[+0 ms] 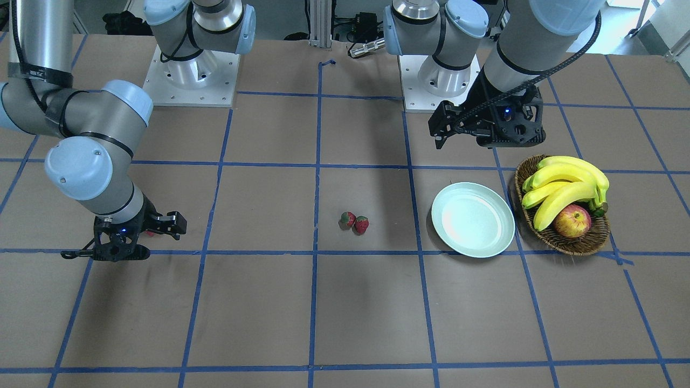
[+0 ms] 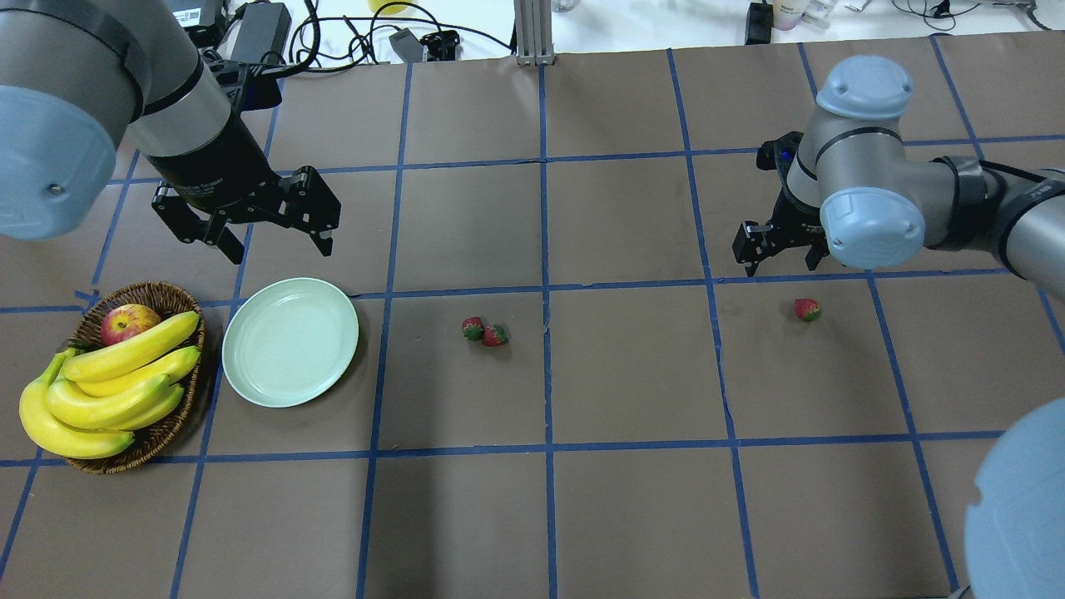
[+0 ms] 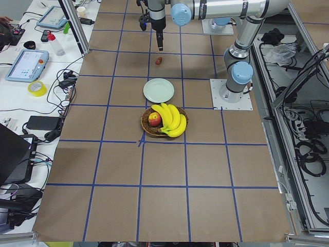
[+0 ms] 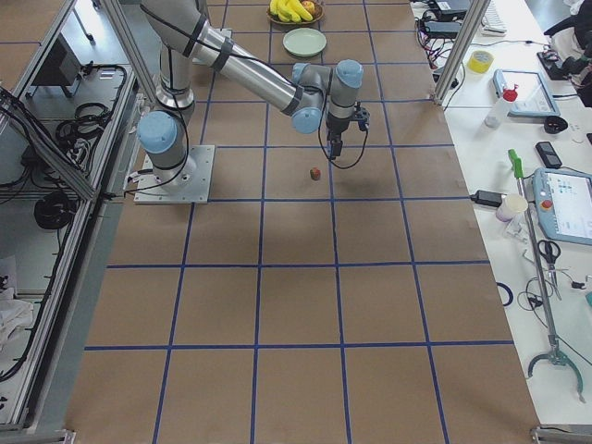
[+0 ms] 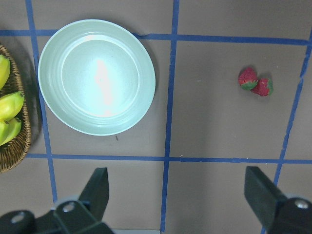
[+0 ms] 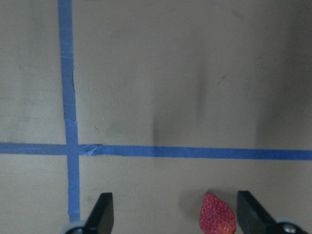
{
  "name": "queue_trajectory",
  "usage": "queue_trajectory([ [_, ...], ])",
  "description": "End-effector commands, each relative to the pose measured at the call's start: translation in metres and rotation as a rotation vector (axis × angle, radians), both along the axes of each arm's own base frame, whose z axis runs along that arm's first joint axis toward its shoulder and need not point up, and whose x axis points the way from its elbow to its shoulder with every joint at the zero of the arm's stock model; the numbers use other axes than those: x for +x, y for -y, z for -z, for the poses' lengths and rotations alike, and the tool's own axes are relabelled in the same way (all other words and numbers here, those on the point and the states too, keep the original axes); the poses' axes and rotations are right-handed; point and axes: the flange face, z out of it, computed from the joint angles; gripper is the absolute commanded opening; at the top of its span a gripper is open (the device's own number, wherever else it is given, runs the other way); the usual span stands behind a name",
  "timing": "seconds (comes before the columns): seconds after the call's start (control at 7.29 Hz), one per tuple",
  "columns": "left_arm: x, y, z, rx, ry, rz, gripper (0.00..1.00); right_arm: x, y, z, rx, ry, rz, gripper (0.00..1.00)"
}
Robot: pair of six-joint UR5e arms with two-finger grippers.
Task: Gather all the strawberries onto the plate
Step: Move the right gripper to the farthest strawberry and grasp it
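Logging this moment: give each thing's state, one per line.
plate: empty
strawberry pair: on table, touching
lone strawberry: on table, ungrasped
left hand: open, empty
right hand: open, over lone strawberry
wicker basket: holds bananas and an apple

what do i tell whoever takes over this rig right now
Left hand: open, empty, raised over the table next to the plate.
Right hand: open, empty, above the lone strawberry, which shows at the bottom edge of its wrist view, not gripped.
Pair of strawberries: touching each other at mid-table, apart from the plate.
Done: nothing, the plate is empty.
Left: all three berries must go into the plate; the lone strawberry looks like the likely first pick.
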Motion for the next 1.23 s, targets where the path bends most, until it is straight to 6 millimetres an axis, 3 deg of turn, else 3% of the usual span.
queue_trajectory([
  [0.0, 0.000, -0.001, -0.001, -0.002, 0.000, 0.001, 1.00, -0.008, -0.018, 0.021, 0.021, -0.050, -0.024, 0.86],
  [0.27, 0.000, -0.001, -0.001, -0.003, 0.000, 0.001, 1.00, -0.013, -0.026, 0.032, 0.059, -0.088, -0.026, 0.72],
  [0.41, 0.000, 0.000, -0.002, -0.005, 0.000, 0.001, 1.00, -0.011, -0.032, 0.038, 0.065, -0.085, -0.028, 0.55],
  [0.55, 0.000, -0.001, -0.001, -0.002, 0.000, 0.001, 1.00, -0.014, -0.031, 0.038, 0.056, -0.087, -0.035, 0.50],
  [0.82, 0.000, -0.001, -0.001, -0.003, 0.000, 0.001, 1.00, -0.034, -0.030, 0.037, 0.054, -0.078, -0.090, 0.26],
  [0.96, 0.000, -0.001, -0.001, -0.003, 0.000, 0.001, 1.00, -0.035, -0.029, 0.035, 0.048, -0.073, -0.088, 0.13],
  [1.1, 0.000, -0.001, -0.001, -0.002, 0.000, 0.001, 1.00, -0.035, -0.027, 0.030, 0.047, -0.074, -0.079, 0.12],
])
